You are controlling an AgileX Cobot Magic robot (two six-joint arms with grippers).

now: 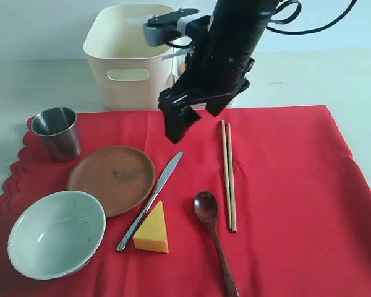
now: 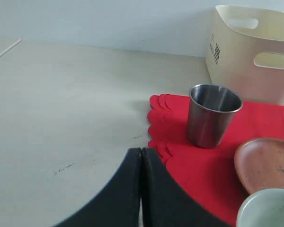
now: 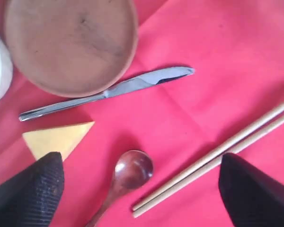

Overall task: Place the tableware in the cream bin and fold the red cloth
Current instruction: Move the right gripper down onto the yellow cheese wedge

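Tableware step: all pieces lie on the cloth. Right tool released, empty, above knife, spoon at 6 o'clock. Left tool clenched, empty, over the counter. Next, I judge: descend, pinch one, carry to bin at 12 o'clock

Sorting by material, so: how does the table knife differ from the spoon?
The knife is shiny metal, the spoon dark wood. The knife lies slanted beside the plate; the spoon lies apart from the plate, near the chopsticks. Both lie flat on the red cloth.
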